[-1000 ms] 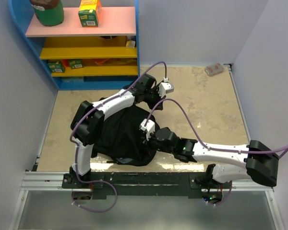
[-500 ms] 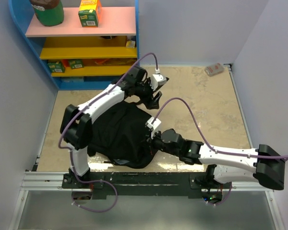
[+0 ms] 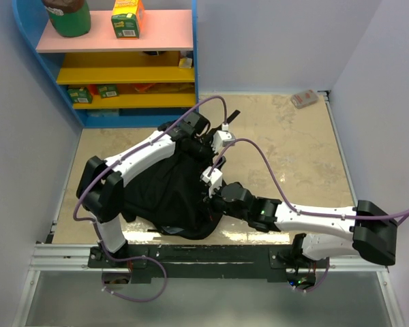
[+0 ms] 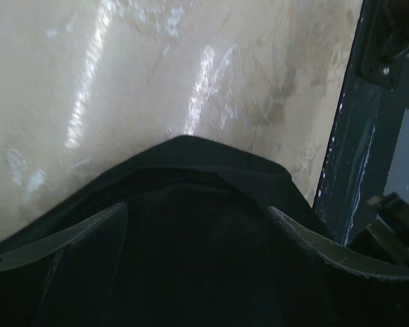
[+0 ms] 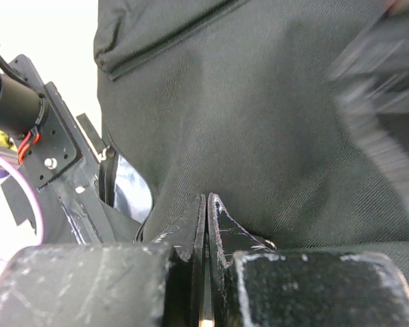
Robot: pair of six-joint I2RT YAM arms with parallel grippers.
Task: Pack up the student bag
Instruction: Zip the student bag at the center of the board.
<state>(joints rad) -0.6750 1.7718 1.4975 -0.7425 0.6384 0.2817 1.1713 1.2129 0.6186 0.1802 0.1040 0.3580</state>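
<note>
The student bag (image 3: 167,194) is a large black fabric backpack lying on the table between the arms. My left gripper (image 3: 206,151) hovers over its far right corner. In the left wrist view, that left gripper (image 4: 198,228) is open, its fingers (image 4: 88,231) spread wide over dark bag fabric (image 4: 191,170), gripping nothing. My right gripper (image 3: 208,201) is at the bag's right edge. The right wrist view shows the right gripper (image 5: 206,199) shut, its tips pinching a tented fold of the bag's cloth (image 5: 259,102), with a zip line (image 5: 170,41) above.
A blue shelf unit (image 3: 191,61) stands at the back left, holding a green jar (image 3: 68,17) and a small box (image 3: 127,18). A small pale object (image 3: 303,99) lies at the back right. The metal rail (image 3: 211,255) runs along the near edge.
My left gripper has opened from shut; it swung out past the bag's far edge and came back down over the bag's corner. The right gripper has stayed shut at the bag's right edge.
</note>
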